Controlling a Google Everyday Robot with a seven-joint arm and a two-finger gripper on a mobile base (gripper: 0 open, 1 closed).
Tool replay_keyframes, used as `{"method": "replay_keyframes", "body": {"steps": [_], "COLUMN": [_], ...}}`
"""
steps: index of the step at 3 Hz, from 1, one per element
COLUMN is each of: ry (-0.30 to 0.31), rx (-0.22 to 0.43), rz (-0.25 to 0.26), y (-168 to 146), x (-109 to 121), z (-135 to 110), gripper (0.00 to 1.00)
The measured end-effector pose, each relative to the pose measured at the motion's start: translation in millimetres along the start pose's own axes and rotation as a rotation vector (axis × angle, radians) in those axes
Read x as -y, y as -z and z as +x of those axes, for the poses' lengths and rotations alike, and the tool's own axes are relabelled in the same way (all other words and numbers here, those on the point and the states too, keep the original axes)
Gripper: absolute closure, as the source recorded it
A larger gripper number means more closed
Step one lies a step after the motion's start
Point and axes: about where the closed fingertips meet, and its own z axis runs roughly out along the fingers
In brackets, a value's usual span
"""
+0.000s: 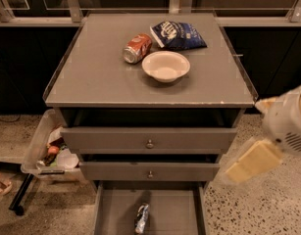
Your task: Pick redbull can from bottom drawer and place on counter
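Note:
The redbull can (141, 218) lies on its side in the open bottom drawer (115, 214), near the middle of the grey tray. The counter (101, 77) is the grey cabinet top with a thin clear raised edge. My gripper (252, 160) hangs in the air to the right of the cabinet, a little above counter height. It is well apart from the can and holds nothing that I can see.
On the counter sit a red-orange soda can (137, 48) on its side, a white bowl (165, 65) and a blue chip bag (178, 35). Two knobbed drawers (149, 140) are slightly open above the bottom one. A clear bin of trash (51, 151) stands left of the cabinet.

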Motion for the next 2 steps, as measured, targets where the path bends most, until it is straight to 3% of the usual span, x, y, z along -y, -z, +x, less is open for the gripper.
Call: {"method": "replay_keyframes", "body": {"steps": [1,2], "ry": [-0.172,-0.204], "rx": [0.007,-0.001], "rz": [-0.061,-0.049], "y": [-79.9,-101.6], "x": [-26.6,-33.9], "z": [28.7,44.2], "gripper": [0.0,0.0]}}
